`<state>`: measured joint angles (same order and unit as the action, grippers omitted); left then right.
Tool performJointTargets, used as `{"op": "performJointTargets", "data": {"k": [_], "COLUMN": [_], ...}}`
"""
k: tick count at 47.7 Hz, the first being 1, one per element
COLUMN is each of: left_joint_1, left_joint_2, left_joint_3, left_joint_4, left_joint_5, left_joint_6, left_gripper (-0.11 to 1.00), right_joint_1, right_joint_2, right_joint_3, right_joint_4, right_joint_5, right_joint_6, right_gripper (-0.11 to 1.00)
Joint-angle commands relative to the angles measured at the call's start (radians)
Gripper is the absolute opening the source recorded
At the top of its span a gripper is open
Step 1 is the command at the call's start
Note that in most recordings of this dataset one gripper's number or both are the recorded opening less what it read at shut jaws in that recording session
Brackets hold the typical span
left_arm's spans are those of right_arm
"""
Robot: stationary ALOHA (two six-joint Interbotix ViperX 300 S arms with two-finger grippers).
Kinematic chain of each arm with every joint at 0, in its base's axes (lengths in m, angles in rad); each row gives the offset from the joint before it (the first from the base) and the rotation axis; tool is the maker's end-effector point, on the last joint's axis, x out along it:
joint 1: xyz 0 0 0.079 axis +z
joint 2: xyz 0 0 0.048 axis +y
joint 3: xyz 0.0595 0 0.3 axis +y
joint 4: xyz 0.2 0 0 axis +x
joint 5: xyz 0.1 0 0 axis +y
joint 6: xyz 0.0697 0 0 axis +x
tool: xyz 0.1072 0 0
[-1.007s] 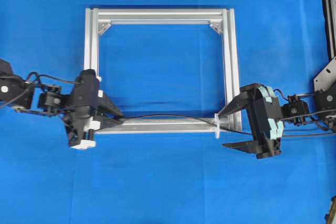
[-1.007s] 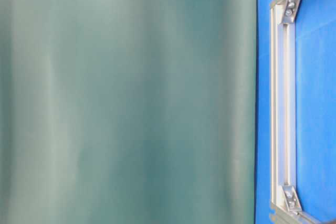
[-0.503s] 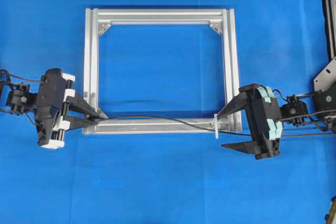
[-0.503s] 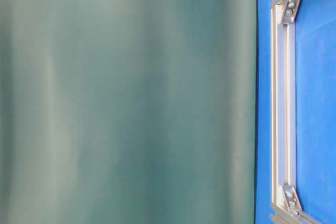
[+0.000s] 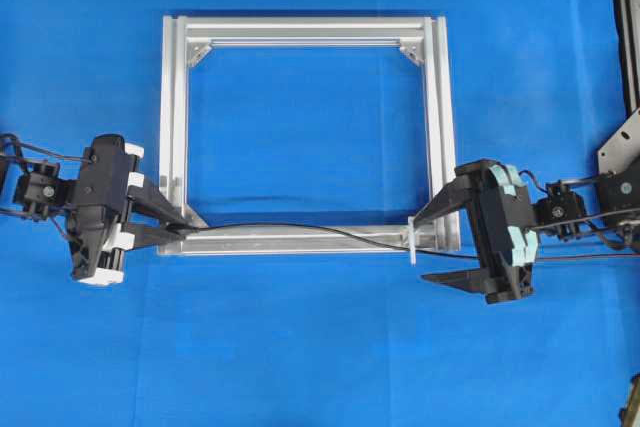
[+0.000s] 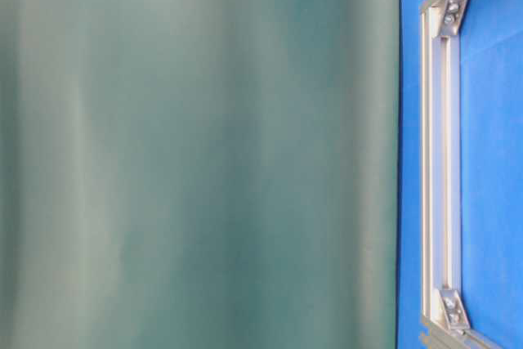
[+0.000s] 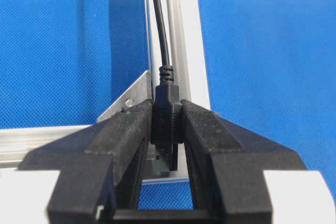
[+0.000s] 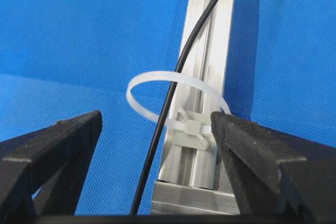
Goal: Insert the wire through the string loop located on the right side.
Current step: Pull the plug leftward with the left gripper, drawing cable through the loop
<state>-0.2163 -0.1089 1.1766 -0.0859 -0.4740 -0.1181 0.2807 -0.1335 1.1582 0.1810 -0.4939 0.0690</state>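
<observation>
Black wire point(image 5: 300, 228) runs along silver frame's point(image 5: 305, 32) front bar, through string loop point(image 8: 176, 100) at its front-right corner. Left gripper point(image 7: 167, 145) is clenched on the plug at the front-left corner; metal tip hidden btwn fingers. Right gripper point(image 5: 432, 245) is spread wide, straddling the loop, gripping nothing. Table-level view mostly blocked by blurred green surface point(image 6: 196, 153); only one full frame bar shows.

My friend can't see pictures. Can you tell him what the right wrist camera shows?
A black wire runs through a white string loop tied to a silver frame bar on a blue cloth. The open right gripper has one black finger on each side of the loop.
</observation>
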Motion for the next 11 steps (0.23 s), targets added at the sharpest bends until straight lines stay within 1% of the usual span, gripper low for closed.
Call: {"op": "performJointTargets", "data": {"k": [1, 2, 4, 10, 11], "left_joint_1": [-0.006, -0.006, -0.006, -0.006, -0.006], "left_joint_2": [-0.009, -0.011, -0.012, -0.014, -0.014], "left_joint_3": [-0.012, -0.012, -0.012, -0.009, -0.008], "left_joint_4": [0.003, 0.003, 0.002, 0.002, 0.002], "left_joint_5": [-0.005, -0.005, -0.005, 0.0, 0.002], "left_joint_6": [-0.006, -0.008, -0.012, -0.026, -0.026], "left_gripper": [0.17, 0.2, 0.3, 0.7, 0.75], "right_joint_1": [-0.005, -0.005, -0.005, -0.005, -0.005], "right_joint_2": [-0.012, -0.015, -0.015, -0.017, -0.017], "right_joint_3": [-0.018, -0.018, -0.018, -0.018, -0.018], "right_joint_4": [0.003, 0.002, 0.003, 0.003, 0.003], "right_joint_5": [-0.005, -0.005, -0.003, 0.0, 0.002], "right_joint_6": [-0.002, -0.002, -0.002, -0.002, -0.002], "right_gripper": [0.84, 0.84, 0.84, 0.84, 0.84]}}
